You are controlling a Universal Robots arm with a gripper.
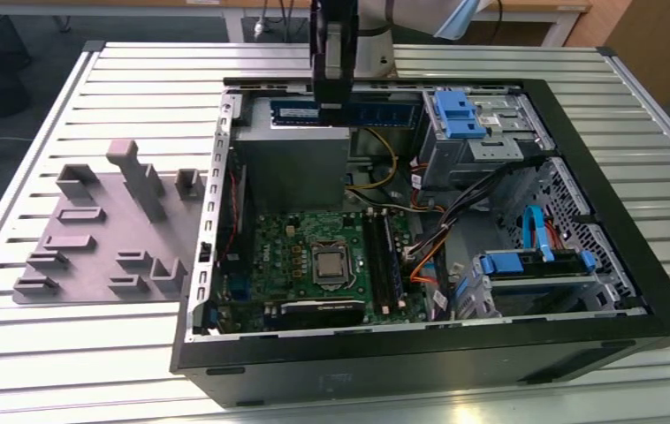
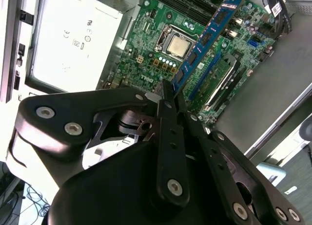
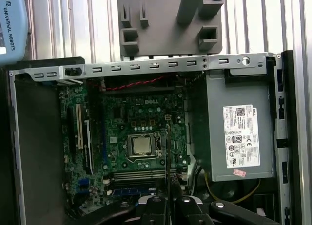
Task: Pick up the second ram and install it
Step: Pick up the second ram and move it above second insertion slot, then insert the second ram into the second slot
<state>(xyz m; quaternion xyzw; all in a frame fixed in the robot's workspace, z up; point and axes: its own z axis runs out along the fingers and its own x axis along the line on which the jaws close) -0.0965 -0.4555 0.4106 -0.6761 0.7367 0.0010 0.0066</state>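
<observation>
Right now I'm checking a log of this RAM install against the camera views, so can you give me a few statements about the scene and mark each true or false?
1. The gripper is shut on the second ram. True.
2. The second ram is already seated in a motherboard slot. False: in the second wrist view it is held above the motherboard, clear of the slots.
3. The computer case lies open on the slatted table. True.
4. The grey tray sits inside the case. False: it lies on the table outside the case, at the exterior view's left.
5. The processor on the motherboard is uncovered. True.
</observation>
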